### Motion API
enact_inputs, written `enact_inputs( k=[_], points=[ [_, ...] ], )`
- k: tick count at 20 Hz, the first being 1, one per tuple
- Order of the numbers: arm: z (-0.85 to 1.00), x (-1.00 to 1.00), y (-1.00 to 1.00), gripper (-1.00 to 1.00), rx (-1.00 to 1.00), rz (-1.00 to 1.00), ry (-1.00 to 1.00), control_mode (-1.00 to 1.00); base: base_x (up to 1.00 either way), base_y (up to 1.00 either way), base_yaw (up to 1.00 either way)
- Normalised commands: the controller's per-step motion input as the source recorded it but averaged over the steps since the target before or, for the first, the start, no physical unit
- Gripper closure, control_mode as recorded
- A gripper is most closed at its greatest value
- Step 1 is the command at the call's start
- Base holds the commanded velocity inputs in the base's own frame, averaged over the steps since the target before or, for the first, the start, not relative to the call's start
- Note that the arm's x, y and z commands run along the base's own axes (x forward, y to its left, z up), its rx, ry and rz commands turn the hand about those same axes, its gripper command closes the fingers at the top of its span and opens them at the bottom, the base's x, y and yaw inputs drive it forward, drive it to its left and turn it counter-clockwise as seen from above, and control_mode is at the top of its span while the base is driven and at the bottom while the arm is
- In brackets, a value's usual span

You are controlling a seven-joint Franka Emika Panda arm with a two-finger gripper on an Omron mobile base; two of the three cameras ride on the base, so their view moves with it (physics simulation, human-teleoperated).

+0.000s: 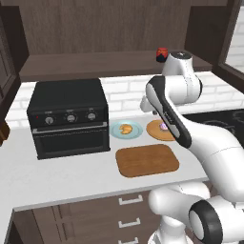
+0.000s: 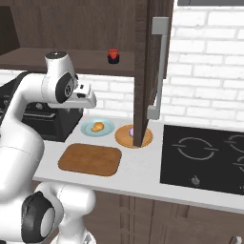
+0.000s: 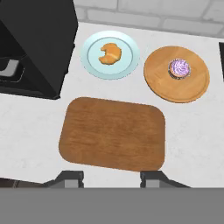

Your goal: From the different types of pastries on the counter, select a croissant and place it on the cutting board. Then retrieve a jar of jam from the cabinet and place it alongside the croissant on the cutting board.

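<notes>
The golden croissant [image 3: 109,53] lies on a light blue plate [image 3: 90,66] on the white counter [image 1: 71,176]; it also shows as the croissant [image 1: 126,128] and the croissant [image 2: 97,127]. The round pink-purple frosted pastry [image 3: 179,68] sits on a round wooden plate [image 3: 175,89]. In front of both lies the bare cutting board [image 3: 113,133], also the cutting board [image 1: 147,160]. My gripper [image 3: 111,178] hangs open high above the board's near edge, holding nothing. The red jar of jam [image 1: 162,54] stands on the cabinet shelf [image 1: 95,64], seen too as the jar [image 2: 113,55].
A black toaster oven [image 1: 69,116] stands left of the plates. An open cabinet door [image 2: 147,71] hangs over the wooden plate [image 2: 125,137] and hides part of the frosted pastry. The black cooktop [image 2: 205,157] is at the right.
</notes>
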Motion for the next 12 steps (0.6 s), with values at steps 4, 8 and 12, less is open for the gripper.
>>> enact_inputs(
  k=[4, 8, 12],
  points=[
    [-0.07, -0.01, 0.00, -1.00, 0.00, 0.00, 0.00, -1.00, 0.00, 0.00, 0.00],
    [0.00, 0.00, 0.00, -1.00, 0.00, 0.00, 0.00, -1.00, 0.00, 0.00, 0.00],
    [0.00, -0.26, -0.11, -1.00, 0.00, 0.00, -0.12, -1.00, 0.00, 0.00, 0.00]
  ],
)
